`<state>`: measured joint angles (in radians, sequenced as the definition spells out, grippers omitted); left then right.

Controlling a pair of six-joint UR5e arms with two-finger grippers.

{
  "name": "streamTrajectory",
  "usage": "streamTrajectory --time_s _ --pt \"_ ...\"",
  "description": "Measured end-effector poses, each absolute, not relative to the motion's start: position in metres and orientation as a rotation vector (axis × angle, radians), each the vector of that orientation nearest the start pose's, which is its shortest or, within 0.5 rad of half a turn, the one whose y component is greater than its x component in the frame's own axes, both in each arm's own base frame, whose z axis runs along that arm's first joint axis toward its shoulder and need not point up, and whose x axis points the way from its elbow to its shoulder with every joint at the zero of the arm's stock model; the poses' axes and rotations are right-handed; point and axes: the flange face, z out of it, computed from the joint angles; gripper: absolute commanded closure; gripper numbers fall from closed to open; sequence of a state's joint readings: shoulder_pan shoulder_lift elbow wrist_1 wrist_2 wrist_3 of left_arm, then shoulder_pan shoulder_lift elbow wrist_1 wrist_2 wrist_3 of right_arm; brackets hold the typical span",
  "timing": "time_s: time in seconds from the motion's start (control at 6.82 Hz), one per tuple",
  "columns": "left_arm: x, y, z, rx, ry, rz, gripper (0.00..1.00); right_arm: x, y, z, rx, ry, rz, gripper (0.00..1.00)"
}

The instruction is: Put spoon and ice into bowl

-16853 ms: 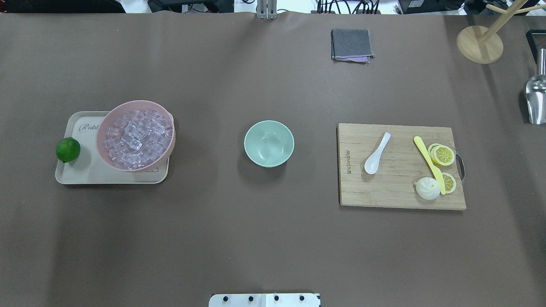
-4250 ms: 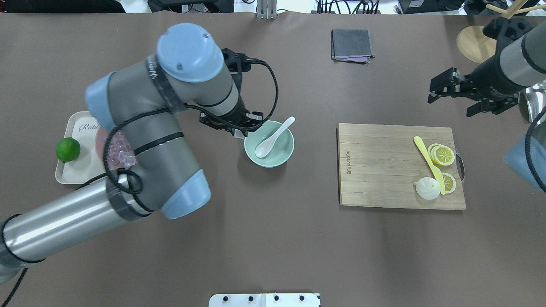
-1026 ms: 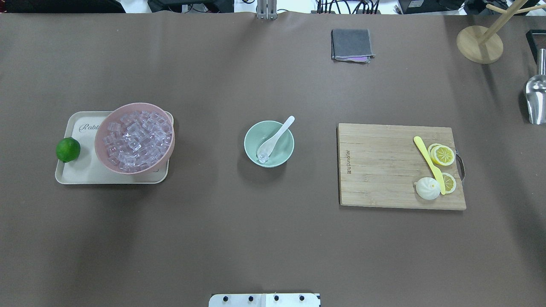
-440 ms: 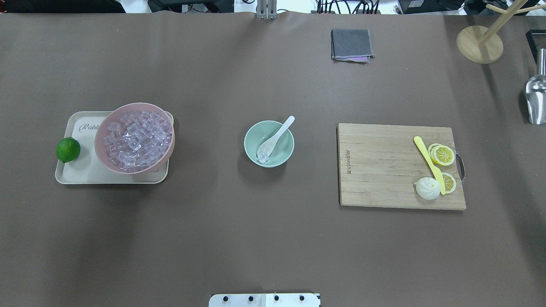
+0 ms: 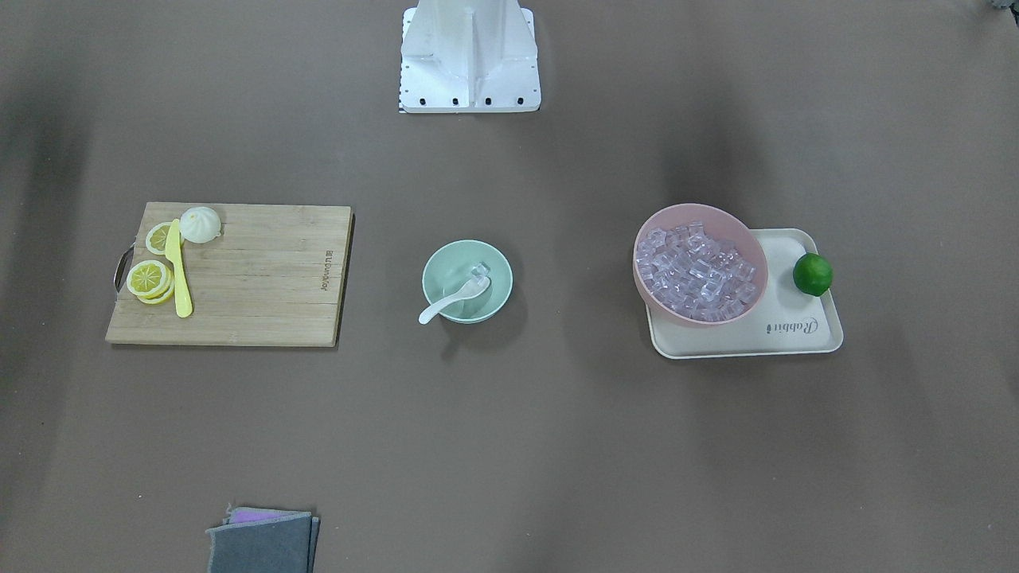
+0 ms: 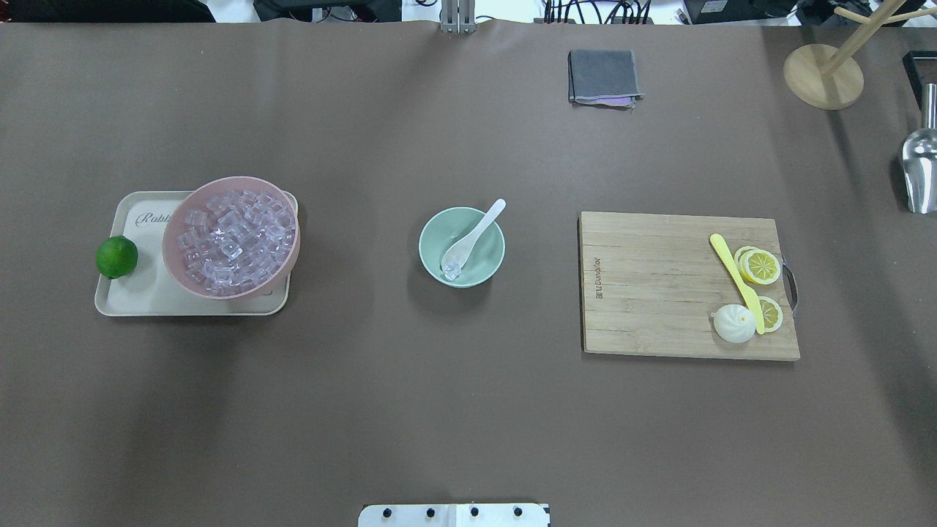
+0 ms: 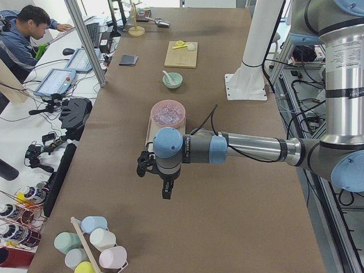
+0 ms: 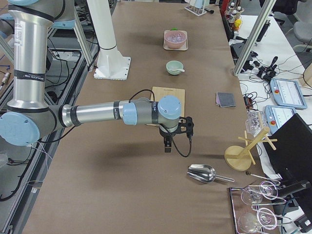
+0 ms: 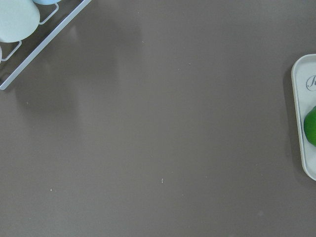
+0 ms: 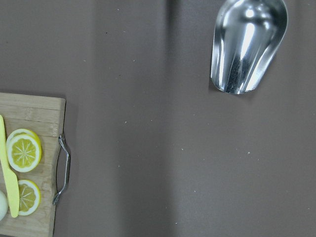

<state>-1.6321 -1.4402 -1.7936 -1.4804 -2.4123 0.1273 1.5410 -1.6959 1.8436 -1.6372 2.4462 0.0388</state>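
The mint-green bowl (image 6: 426, 252) stands mid-table, also in the front view (image 5: 434, 263). The white spoon (image 6: 476, 233) lies in it, scoop down inside and handle over the far-right rim; it also shows in the front view (image 5: 446, 305). One clear ice cube (image 6: 451, 271) sits in the spoon's scoop inside the bowl, also in the front view (image 5: 478, 273). My left gripper (image 7: 164, 190) hangs over bare table beyond the tray. My right gripper (image 8: 167, 145) hangs between the board and the scoop. Both show only in side views, so I cannot tell if they are open.
A pink bowl (image 6: 168, 245) full of ice sits on a beige tray (image 6: 146, 300) with a lime (image 6: 117, 257). A cutting board (image 6: 659, 293) holds a yellow knife (image 6: 734, 278), lemon slices and a bun. Grey cloth (image 6: 602, 76), metal scoop (image 6: 919, 168) and wooden stand (image 6: 821, 77) lie farther off.
The spoon went from the board into the green bowl and an ice cube now lies in it. Both arms have left the overhead view. Nothing moved in the last second.
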Motion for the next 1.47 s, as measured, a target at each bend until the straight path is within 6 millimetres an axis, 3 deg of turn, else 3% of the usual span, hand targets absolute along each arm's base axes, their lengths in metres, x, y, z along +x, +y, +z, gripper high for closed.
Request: streamTrajectory --time_s 0.73,1.03,1.47 --pt "-0.085 -0.424 0.636 0.045 0.837 0.048 0.02 0.044 -0.430 0.613 0.033 -0.877 -0.022 0.00" --pt "-0.085 -0.424 0.636 0.046 0.840 0.048 0.02 0.045 -0.416 0.623 0.051 -0.882 -0.025 0.00" --pt "-0.085 -0.427 0.634 0.050 0.841 0.050 0.02 0.050 -0.411 0.627 0.077 -0.886 -0.022 0.00"
